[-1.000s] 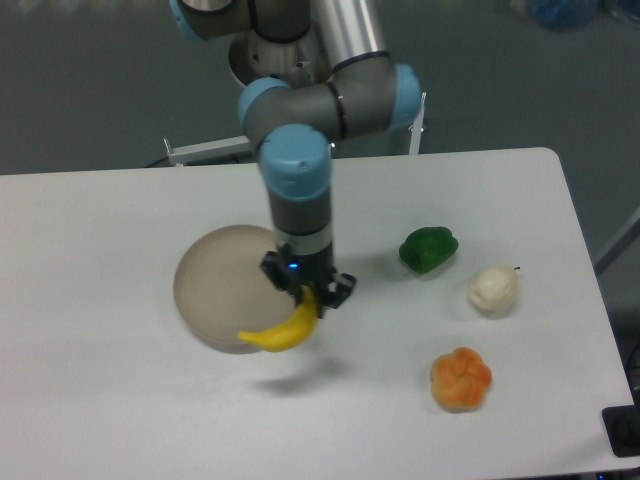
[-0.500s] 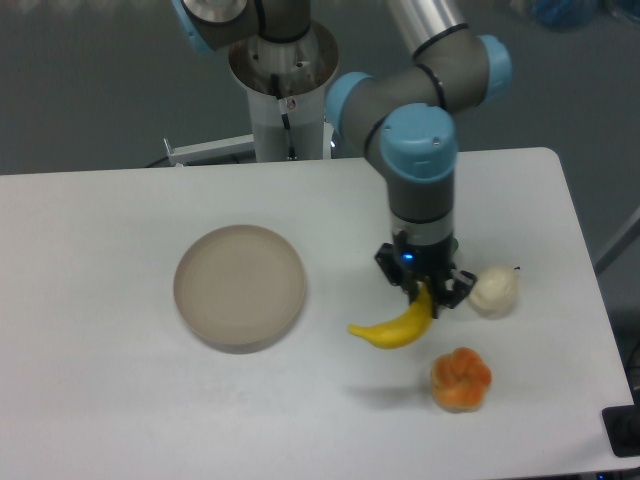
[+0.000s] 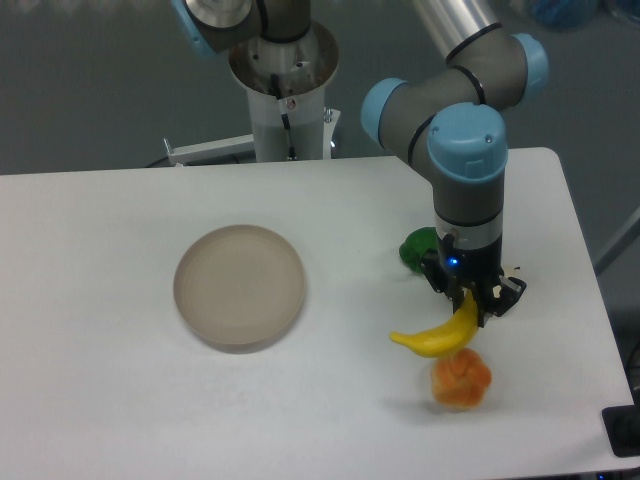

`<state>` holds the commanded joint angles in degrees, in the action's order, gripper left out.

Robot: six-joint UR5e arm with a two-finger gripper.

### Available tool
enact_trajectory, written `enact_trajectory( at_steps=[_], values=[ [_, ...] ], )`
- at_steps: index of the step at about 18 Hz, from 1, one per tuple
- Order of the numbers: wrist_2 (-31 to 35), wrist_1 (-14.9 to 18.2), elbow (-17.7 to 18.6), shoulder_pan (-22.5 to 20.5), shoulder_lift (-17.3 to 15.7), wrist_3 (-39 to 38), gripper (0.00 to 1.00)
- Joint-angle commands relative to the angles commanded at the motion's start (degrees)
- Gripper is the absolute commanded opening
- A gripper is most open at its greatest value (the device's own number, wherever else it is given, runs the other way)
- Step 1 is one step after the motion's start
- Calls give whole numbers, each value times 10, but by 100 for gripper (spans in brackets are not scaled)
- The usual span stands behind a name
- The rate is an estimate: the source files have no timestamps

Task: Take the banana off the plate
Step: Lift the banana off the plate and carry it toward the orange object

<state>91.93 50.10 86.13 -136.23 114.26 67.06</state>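
White table (image 3: 120, 400), grey backdrop, claw (image 3: 472, 304) gripping banana (image 3: 440, 334)

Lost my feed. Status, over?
Gripper shut on banana, airborne. Plate bare, well left. Orange fruit right under banana; green fruit behind arm.

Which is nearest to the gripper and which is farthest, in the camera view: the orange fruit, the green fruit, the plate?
From the gripper:
1. Orange fruit, just below it.
2. Green fruit, up and left, partly hidden by the arm.
3. Plate, far left.
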Motion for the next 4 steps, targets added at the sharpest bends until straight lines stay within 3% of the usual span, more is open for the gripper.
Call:
enact_trajectory(
  at_steps=[4],
  values=[
    [-1, -1, -3, -5, 2, 4, 32]
  ],
)
